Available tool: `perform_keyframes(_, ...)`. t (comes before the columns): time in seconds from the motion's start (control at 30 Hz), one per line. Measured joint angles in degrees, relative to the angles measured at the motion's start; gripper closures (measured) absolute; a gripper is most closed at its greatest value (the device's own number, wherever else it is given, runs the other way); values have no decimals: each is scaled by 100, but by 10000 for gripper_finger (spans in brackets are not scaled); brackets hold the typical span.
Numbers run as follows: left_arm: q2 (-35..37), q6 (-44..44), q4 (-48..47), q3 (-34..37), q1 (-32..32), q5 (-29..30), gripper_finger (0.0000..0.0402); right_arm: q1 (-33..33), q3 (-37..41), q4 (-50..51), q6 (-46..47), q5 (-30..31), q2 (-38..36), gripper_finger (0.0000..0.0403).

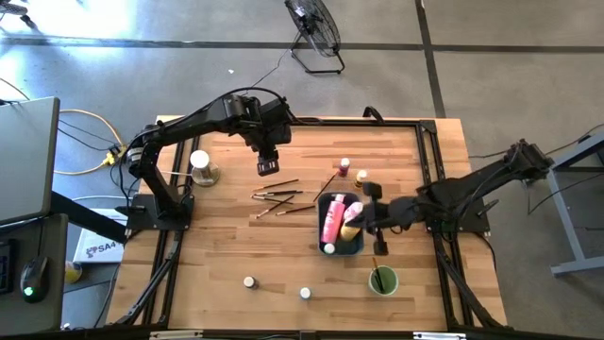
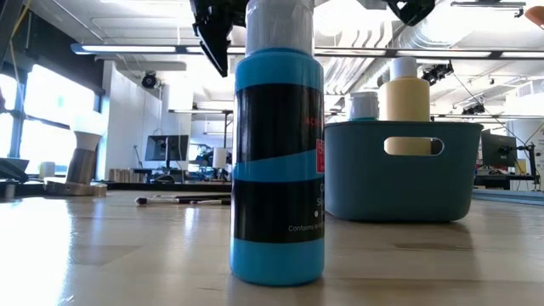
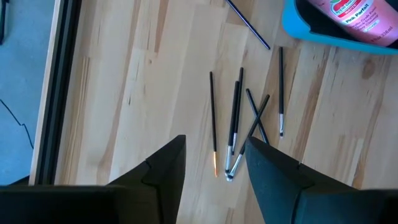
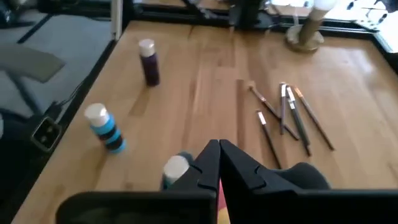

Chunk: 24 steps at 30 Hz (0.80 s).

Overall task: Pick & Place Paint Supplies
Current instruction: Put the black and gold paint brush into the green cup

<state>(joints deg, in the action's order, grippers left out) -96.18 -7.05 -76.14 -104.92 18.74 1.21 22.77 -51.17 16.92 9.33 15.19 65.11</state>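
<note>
On pale wood grain, thin straight paintbrushes point(image 3: 239, 121), loosely crossed.

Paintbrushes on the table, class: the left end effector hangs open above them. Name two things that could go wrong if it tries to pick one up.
1. The paintbrushes lie close together, some crossing, so the open left end effector may catch two at once or knock the others aside.
2. They are thin and lie flat on the table, so the fingers may close over one without gripping it.
</note>
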Motion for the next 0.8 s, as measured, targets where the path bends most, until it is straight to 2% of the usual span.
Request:
perform_keyframes(0.07, 0, 0, -2, 2, 0, 0, 239, 151, 32, -82, 6, 230, 73, 400)
perform_keyframes(0.23, 0, 2, 2, 4, 0, -2, 239, 487, 50, -49, 437, 1270, 98, 401)
perform_keyframes(0.33, 0, 2, 9, 4, 0, -4, 239, 671, 50, -40, 542, 1609, 98, 401)
perform_keyframes(0.8, 0, -190, 83, 4, -2, -37, 239, 789, 54, -38, 566, 1688, 100, 401)
